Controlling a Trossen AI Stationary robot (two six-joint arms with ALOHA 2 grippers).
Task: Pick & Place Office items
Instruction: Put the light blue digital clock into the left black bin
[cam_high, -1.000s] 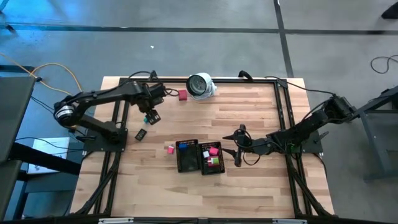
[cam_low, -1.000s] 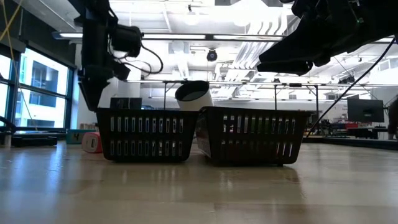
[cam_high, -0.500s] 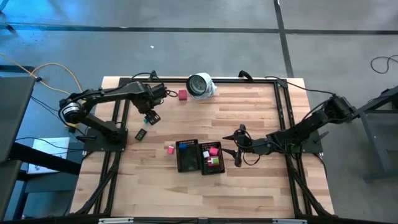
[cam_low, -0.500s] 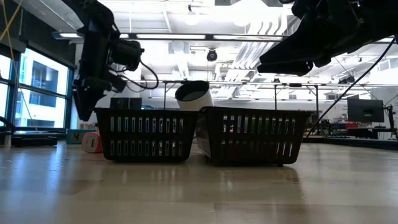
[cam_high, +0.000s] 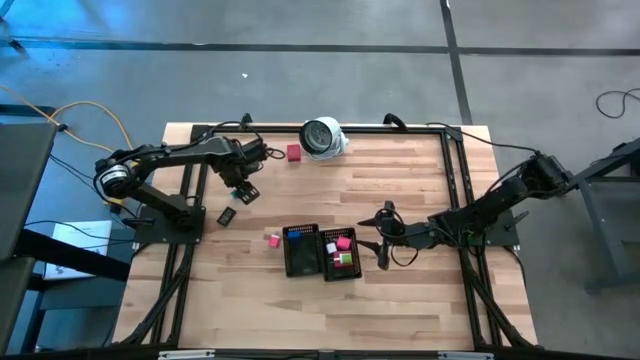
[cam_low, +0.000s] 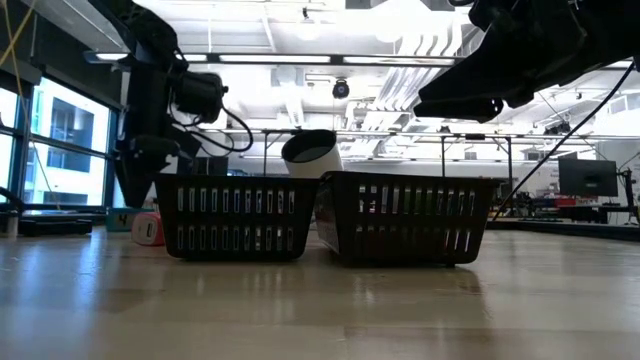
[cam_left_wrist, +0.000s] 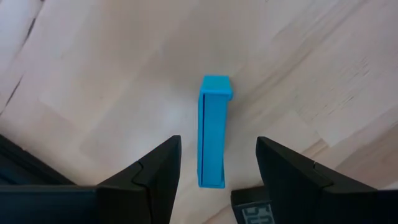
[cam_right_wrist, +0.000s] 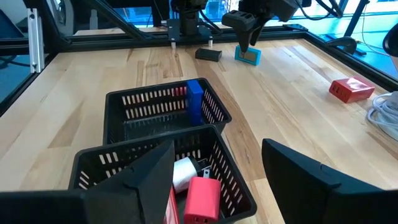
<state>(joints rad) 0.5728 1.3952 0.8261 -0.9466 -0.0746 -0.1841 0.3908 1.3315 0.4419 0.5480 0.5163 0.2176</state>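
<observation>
Above the blue piece (cam_left_wrist: 213, 130), open left end effector (cam_left_wrist: 217, 180); beside the trays (cam_high: 322, 251), open right end effector (cam_high: 384, 232).

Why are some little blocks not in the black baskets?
A few pieces sit loose on the table: a blue block under the open left gripper, a red block by the white round thing, and a pink one beside the baskets. Nothing looks broken.
</observation>
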